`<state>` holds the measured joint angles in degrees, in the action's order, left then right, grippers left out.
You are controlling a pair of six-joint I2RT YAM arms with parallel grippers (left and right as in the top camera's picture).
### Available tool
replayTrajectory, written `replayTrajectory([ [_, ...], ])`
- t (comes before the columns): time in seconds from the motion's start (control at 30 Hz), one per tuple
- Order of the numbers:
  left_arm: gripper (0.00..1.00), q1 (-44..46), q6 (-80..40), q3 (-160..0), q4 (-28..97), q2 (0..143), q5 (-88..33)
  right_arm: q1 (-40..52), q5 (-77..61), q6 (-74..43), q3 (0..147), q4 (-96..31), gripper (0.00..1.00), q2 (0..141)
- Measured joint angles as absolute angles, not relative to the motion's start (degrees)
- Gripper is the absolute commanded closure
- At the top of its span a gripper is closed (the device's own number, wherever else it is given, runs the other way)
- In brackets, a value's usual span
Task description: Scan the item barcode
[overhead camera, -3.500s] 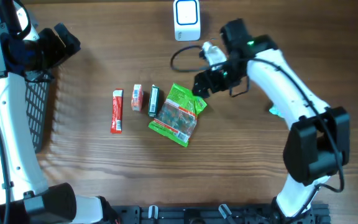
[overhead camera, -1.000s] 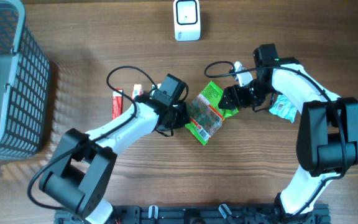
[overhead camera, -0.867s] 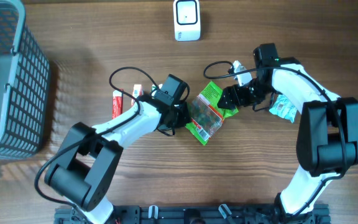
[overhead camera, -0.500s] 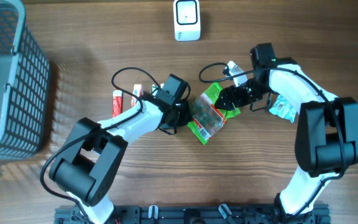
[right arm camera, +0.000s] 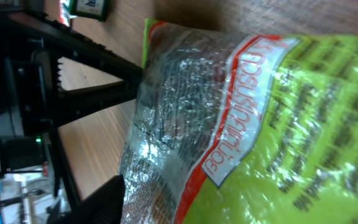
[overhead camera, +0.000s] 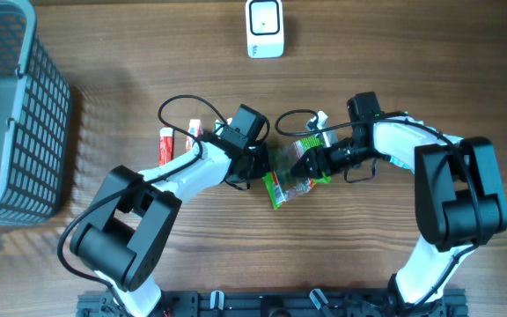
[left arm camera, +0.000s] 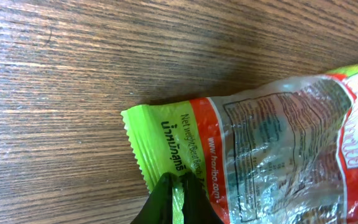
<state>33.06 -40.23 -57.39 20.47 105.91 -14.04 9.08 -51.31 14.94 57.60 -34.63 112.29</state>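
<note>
The item is a green and red snack bag (overhead camera: 290, 172) with a clear window, lying on the wood between both arms. My left gripper (overhead camera: 259, 164) is shut on its crimped green edge (left arm camera: 160, 140), fingertips (left arm camera: 166, 194) pinched together. My right gripper (overhead camera: 311, 163) is over the bag's other end. In the right wrist view the bag (right arm camera: 260, 118) fills the frame. One black finger (right arm camera: 98, 200) lies against its left side and the other is hidden. I cannot make out a barcode. The white scanner (overhead camera: 264, 28) stands at the table's far edge.
A grey mesh basket (overhead camera: 11, 114) stands at the far left. A red stick pack (overhead camera: 165, 146) and a small box (overhead camera: 193, 134) lie left of the left arm. Cables loop beside both wrists.
The right gripper has come down onto the bag and its jaws have narrowed. The bag has bunched up and shifted right. The left gripper has closed into a pinch.
</note>
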Motion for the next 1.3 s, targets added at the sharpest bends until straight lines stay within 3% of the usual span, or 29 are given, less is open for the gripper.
replayTrajectory([
  [0.53, 0.96, 33.1, -40.2, -57.4, 20.3, 106.0, -14.0, 9.1, -54.2, 1.7, 56.6, -28.0, 0.76, 113.3],
  [0.7, 0.96, 32.6, -38.3, -57.4, 21.8, 105.1, -14.0, 9.1, -54.8, 6.1, 56.6, -27.9, 0.95, 112.6],
  [0.93, 0.96, 26.2, -33.2, -63.2, 27.4, 85.4, -13.7, 9.9, -55.5, 15.1, 56.5, -27.7, 0.96, 101.3],
  [1.17, 0.96, 9.6, -31.5, -64.6, 38.2, 66.9, -13.4, 9.9, -60.7, 15.2, 56.5, -20.8, 0.96, 90.0],
  [1.23, 0.71, 4.2, -30.3, -64.6, 38.4, 64.6, -13.1, 10.0, -61.3, 13.3, 57.9, -20.7, 0.96, 88.2],
  [1.27, 0.63, 0.4, -29.8, -64.6, 38.6, 63.4, -13.0, 10.2, -61.2, 11.7, 59.7, -20.8, 0.96, 87.7],
  [1.3, 0.63, -2.1, -29.1, -64.6, 38.6, 63.0, -12.7, 10.6, -61.0, 10.6, 61.6, -21.5, 0.96, 87.6],
])
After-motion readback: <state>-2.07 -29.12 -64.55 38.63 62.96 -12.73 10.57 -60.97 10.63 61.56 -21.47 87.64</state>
